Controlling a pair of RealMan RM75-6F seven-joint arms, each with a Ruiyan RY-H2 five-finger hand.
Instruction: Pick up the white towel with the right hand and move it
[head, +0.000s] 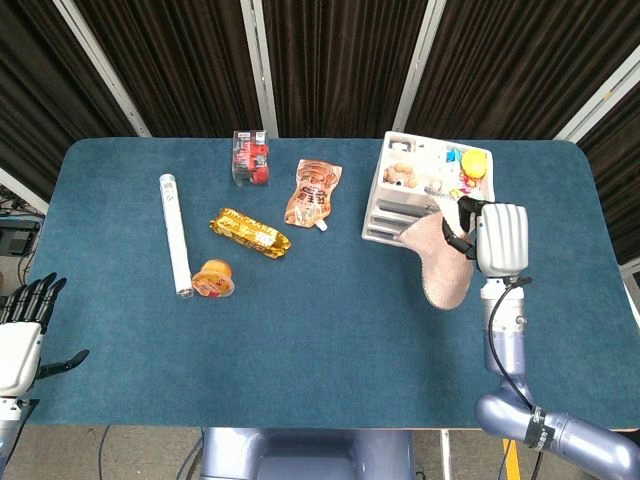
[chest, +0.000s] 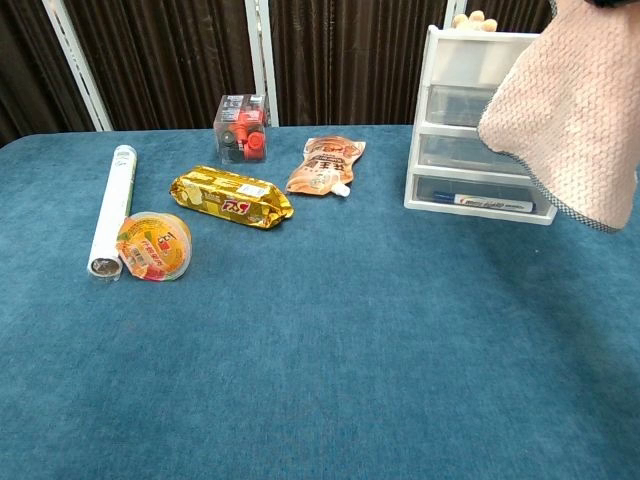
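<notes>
white towel (head: 441, 262) hanging, apparently pinched, from right hand (head: 497, 239)

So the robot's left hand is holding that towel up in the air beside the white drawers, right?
Not quite: it is the right hand that holds the towel up beside the white drawers, as the head view shows. The left hand holds nothing, fingers apart, off the table's near left edge.
</notes>
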